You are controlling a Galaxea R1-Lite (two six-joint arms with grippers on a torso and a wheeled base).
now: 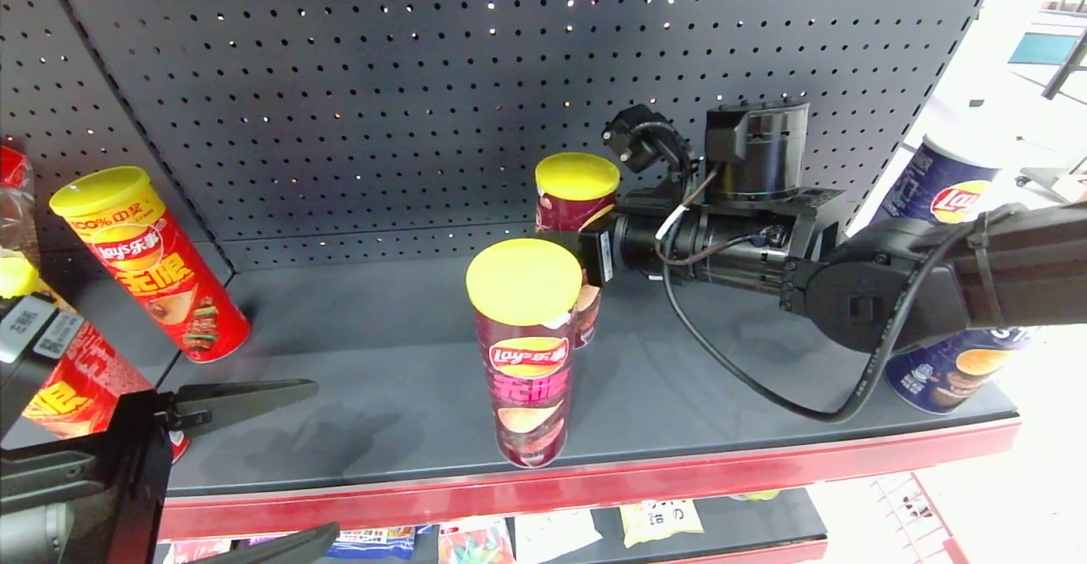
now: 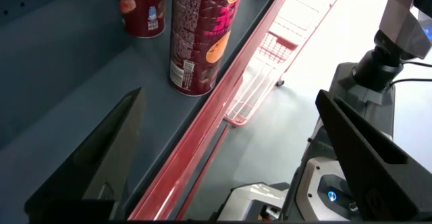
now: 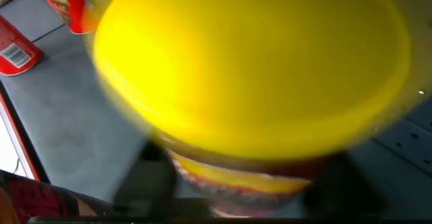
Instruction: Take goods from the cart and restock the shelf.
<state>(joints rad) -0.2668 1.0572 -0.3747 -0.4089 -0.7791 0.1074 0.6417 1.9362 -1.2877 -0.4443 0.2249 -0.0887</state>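
The left gripper [image 1: 323,462] is closest, low on the left by the front edge of the shelf [image 1: 399,377]. Its two fingers are spread wide, with nothing between them. The red wire cart [image 2: 266,82] sits on the floor below the shelf edge. The front chip can [image 1: 524,352] is dark red with a yellow lid and stands up straight. Just behind it is the back chip can [image 1: 576,194], which looks the same. The right gripper [image 1: 594,258] comes in from the right and is opening its fingers at this can, under the lid. A red chip can [image 1: 144,262] is far left. A blue chip can [image 1: 955,190] is far right, partly behind the arm. Farthest back is a grey wall [image 1: 425,80] full of little holes.
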